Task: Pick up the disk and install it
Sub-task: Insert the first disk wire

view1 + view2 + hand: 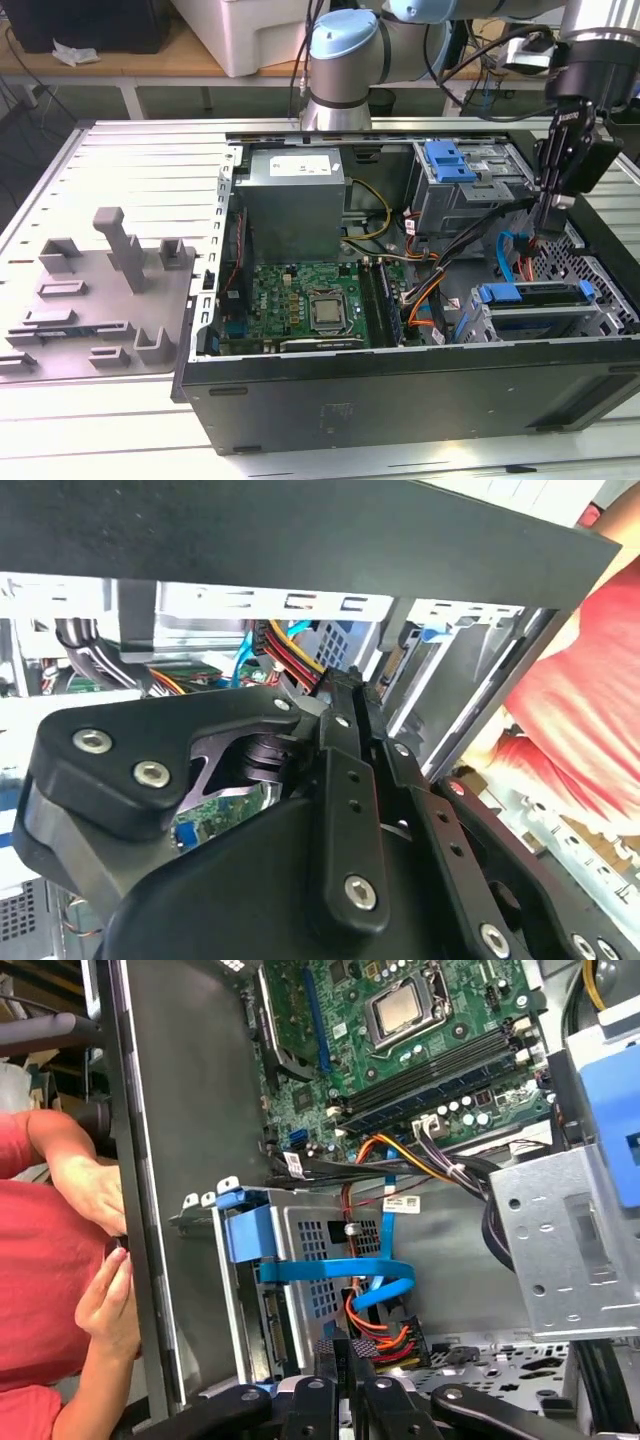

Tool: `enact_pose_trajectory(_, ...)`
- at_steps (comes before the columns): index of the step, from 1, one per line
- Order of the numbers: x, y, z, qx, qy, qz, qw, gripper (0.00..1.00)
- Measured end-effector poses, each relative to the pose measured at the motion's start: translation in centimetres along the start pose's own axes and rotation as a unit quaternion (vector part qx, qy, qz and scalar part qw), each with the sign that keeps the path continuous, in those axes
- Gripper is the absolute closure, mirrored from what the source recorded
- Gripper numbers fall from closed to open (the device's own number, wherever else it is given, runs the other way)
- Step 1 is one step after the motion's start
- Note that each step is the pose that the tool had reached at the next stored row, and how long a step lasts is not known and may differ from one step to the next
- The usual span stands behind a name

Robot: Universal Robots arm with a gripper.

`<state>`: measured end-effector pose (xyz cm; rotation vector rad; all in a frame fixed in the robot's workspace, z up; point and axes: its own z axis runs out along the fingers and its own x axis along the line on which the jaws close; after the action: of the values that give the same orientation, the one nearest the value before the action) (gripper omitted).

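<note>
Nearest in the exterior view, slotted into the grey cage (pixel 603 318) at the case's right: the disk (pixel 535 293). Just beyond, over the cables (pixel 508 255), the gripper (pixel 548 212), jaws closed on something thin. Farther back, the blue bracket (pixel 449 160).

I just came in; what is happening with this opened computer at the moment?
A robot arm is working inside an open desktop computer case that lies on its side. The disk, in its blue carrier, already sits in the grey drive cage at the exterior view's right. The gripper hangs just above that corner, near the red and orange cables, with its fingers closed on something thin. In the first wrist view, a person's hand rests at the case's edge.
</note>
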<state>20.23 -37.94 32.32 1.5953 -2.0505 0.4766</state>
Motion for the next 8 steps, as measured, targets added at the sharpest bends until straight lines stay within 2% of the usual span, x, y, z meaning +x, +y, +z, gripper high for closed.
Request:
enact_pose_trajectory(2,0.29,-0.02,0.12,-0.0004,-0.0076,-0.002,1.0,0.83)
enact_pose_trajectory(3,0.39,-0.04,0.19,-0.0011,-0.013,-0.003,0.9999,0.83)
enact_pose_trajectory(5,0.69,-0.06,0.32,-0.0023,-0.0208,-0.004,0.9998,0.83)
enact_pose_trajectory(8,1.15,-0.06,0.42,-0.0031,-0.0271,-0.005,0.9996,0.83)
